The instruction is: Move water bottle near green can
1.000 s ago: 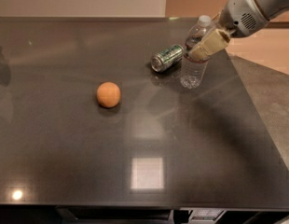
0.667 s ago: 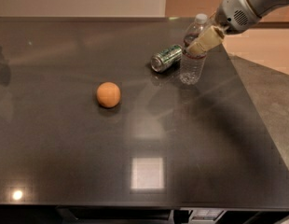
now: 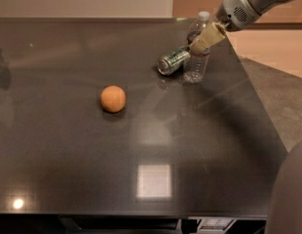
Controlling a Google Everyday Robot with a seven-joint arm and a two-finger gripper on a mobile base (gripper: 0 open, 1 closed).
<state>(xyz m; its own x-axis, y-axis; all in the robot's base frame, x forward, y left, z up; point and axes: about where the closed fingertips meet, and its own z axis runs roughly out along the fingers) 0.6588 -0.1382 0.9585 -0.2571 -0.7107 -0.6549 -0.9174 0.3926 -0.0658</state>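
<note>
The water bottle (image 3: 196, 62) is clear with a white cap and stands upright at the far right of the dark table (image 3: 141, 145). The green can (image 3: 173, 61) lies on its side just left of the bottle's base, silver end facing me, touching or almost touching the bottle. My gripper (image 3: 207, 37) reaches in from the upper right. Its cream fingers (image 3: 209, 35) are shut on the bottle's upper body, below the cap.
A round orange fruit (image 3: 113, 99) sits left of centre on the table. The table's right edge (image 3: 260, 111) runs close past the bottle, with floor beyond it. A grey part of the robot (image 3: 287, 194) fills the lower right corner.
My gripper has moved left and slightly away, and the bottle has shifted left with it, closer to the can. The can and the orange have not moved.
</note>
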